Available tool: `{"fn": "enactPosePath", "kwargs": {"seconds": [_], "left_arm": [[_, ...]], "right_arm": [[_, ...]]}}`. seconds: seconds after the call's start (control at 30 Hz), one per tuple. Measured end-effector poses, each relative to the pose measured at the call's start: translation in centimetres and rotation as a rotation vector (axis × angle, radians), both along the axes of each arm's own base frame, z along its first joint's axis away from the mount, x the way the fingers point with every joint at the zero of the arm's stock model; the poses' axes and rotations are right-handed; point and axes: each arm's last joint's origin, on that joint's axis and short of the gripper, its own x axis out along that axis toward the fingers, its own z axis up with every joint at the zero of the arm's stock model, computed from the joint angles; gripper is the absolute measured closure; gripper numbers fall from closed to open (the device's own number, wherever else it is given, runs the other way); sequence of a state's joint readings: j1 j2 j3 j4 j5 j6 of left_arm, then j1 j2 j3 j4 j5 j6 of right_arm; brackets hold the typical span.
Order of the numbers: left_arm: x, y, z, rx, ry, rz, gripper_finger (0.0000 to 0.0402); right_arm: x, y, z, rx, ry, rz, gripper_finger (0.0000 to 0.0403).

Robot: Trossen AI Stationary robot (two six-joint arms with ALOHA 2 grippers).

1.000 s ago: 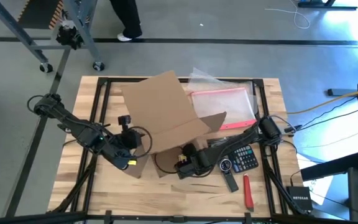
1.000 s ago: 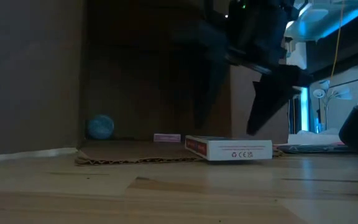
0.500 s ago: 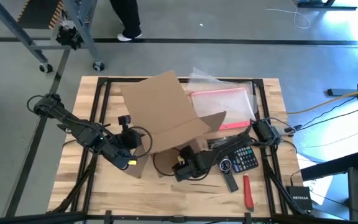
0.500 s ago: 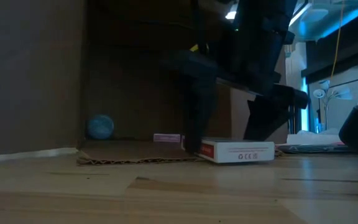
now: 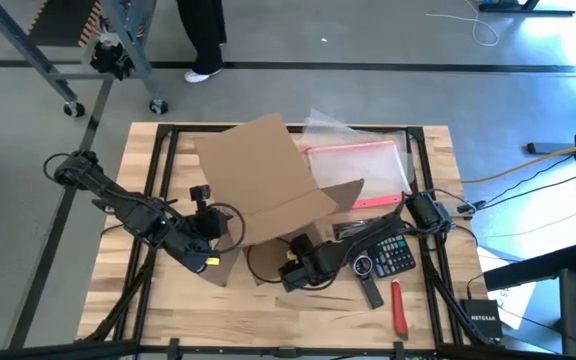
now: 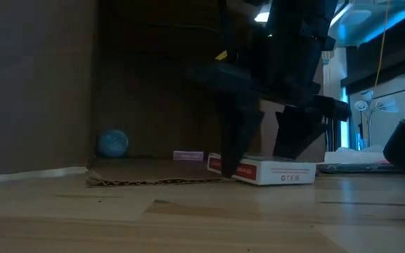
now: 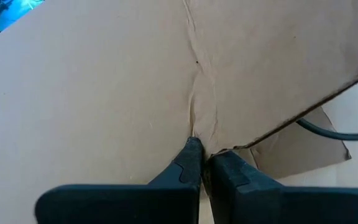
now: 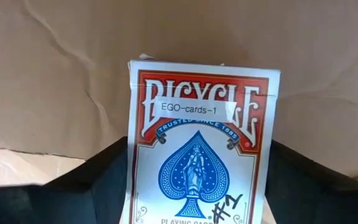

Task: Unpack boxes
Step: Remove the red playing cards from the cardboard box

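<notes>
Grey floor (image 5: 368,50) all round wooden tabletop (image 5: 268,310). Dark seam line across floor beyond tabletop. Metal frame on castors (image 5: 73,105) on floor off tabletop's far left corner. Person's legs (image 5: 203,40) standing beyond tabletop's far edge. White cable (image 5: 483,30) lying on floor, far right of tabletop. Yellow cable (image 5: 528,165) running off tabletop's right side. Bright bluish light (image 6: 368,17) in room behind tabletop, low view.
</notes>
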State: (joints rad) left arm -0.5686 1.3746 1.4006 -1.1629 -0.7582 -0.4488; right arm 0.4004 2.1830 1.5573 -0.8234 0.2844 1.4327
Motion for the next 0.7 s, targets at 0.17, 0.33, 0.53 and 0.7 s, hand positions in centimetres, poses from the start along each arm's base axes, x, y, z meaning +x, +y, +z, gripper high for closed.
{"fn": "enactPosePath", "kwargs": {"seconds": [0.17,0.33,0.53,0.7], "left_arm": [[0.0,0.0,0.0,-0.001,-0.001,0.0,0.0398],[0.0,0.0,0.0,-0.001,-0.001,0.0,0.0398],[-0.1,0.0,0.0,0.003,0.006,0.0,0.0398],[-0.6,0.3,-0.2,0.015,0.044,0.036,0.0398]], "right_arm": [[0.3,0.5,1.6,-0.064,0.051,0.078,0.0113],[-0.3,0.2,4.5,-0.129,0.204,0.163,0.0104],[-2.4,-1.0,6.9,-0.276,0.461,0.199,0.0113],[-3.0,-1.7,6.7,-0.281,0.521,0.254,0.0113]]}}
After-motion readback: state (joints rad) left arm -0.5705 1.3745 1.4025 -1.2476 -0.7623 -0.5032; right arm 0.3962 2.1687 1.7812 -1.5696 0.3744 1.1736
